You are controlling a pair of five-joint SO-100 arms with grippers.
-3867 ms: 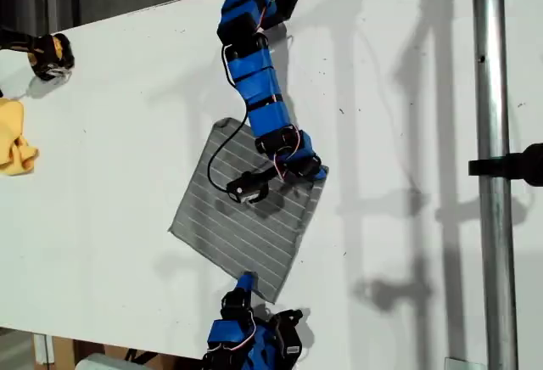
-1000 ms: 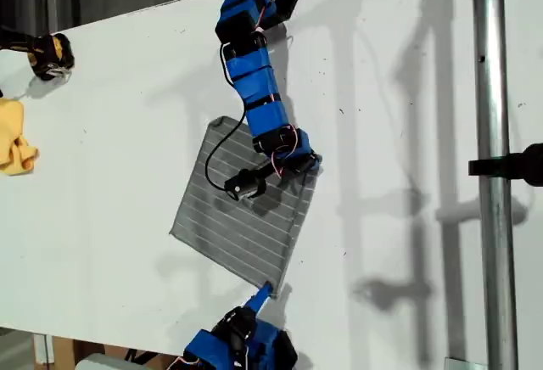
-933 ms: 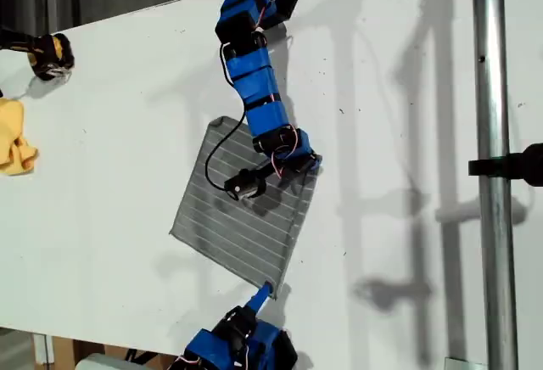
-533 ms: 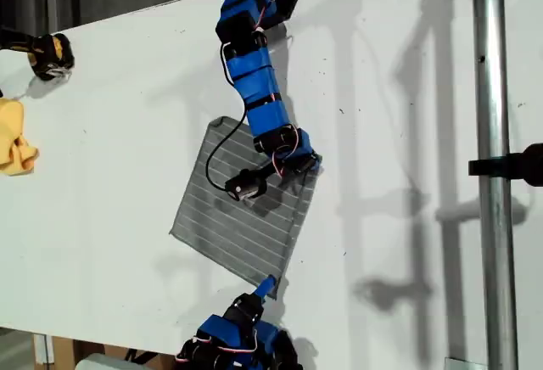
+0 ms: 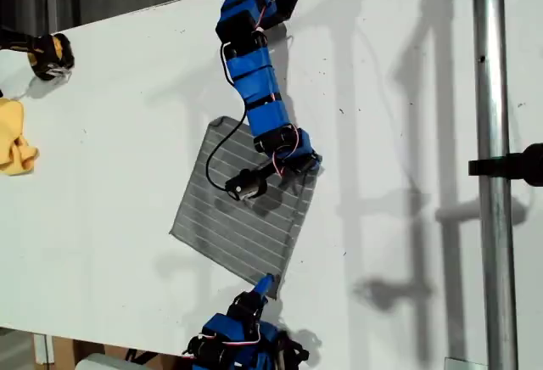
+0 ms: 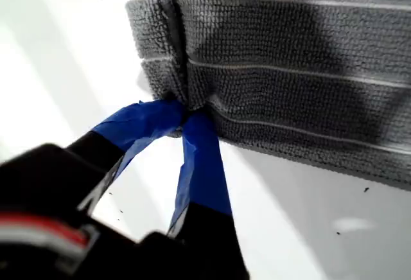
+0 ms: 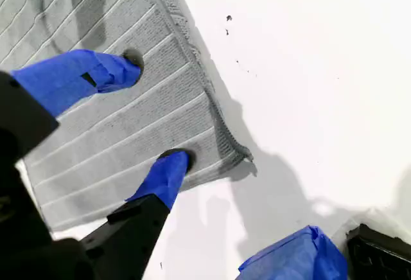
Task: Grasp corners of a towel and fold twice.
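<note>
Lying flat on the white bench (image 5: 127, 90), the towel (image 5: 229, 217) has my first end effector (image 6: 183, 118) seemingly pinching one corner (image 6: 168, 97), while my second end effector (image 7: 151, 110) holds spread fingertips (image 7: 172, 164) above the towel near another corner (image 7: 241, 155).

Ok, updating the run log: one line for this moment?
first gripper: pinching towel corner | second gripper: open, tips above towel | towel: flat, unfolded

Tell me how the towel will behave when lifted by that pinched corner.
Probably floppy: the towel already puckers where my first gripper pinches it. Its looped pile should grip, not slip. Likely light; the rest will probably drape and drag.
</note>
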